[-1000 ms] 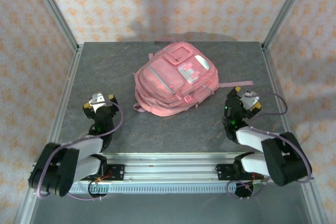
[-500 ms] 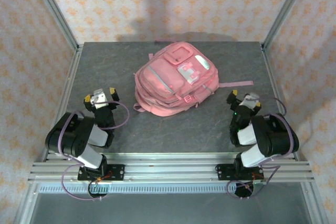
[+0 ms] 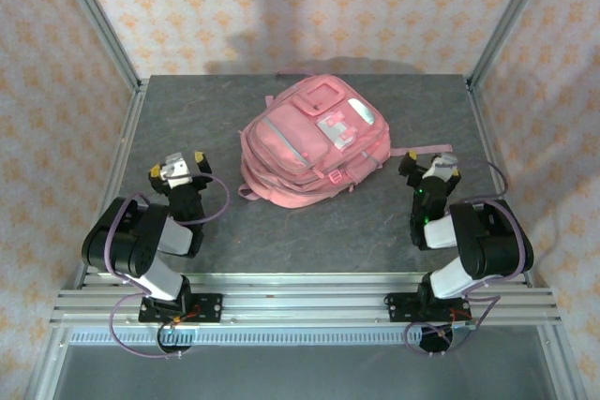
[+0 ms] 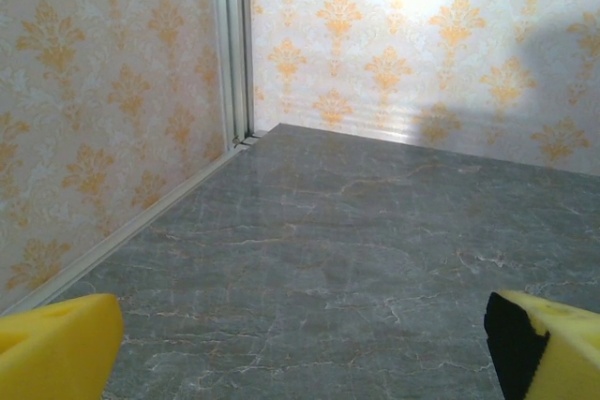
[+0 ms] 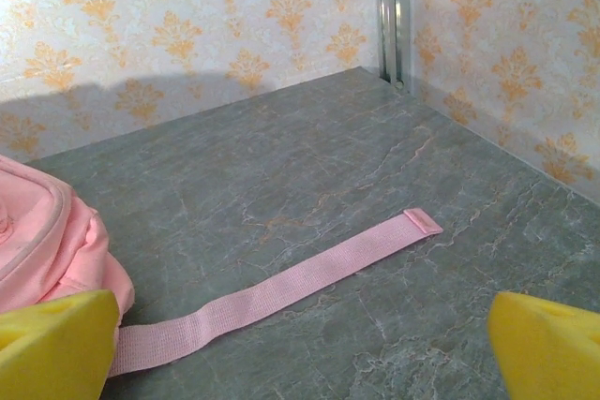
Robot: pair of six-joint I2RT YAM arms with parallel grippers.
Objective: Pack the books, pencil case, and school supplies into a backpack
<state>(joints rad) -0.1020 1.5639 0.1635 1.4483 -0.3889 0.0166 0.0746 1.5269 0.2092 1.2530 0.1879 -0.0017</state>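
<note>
We see our 2 arms folded compactly above their bases, elbows bent sharply and forearms pointing forward and low. Our left gripper [image 3: 176, 165] sits on the left with its jaws spread wide; in the left wrist view its yellow fingertips [image 4: 56, 344] stand at the 2 bottom corners. Our right gripper [image 3: 429, 167] mirrors it on the right, jaws just as wide, its yellow fingertips [image 5: 548, 348] far apart in the right wrist view.
</note>
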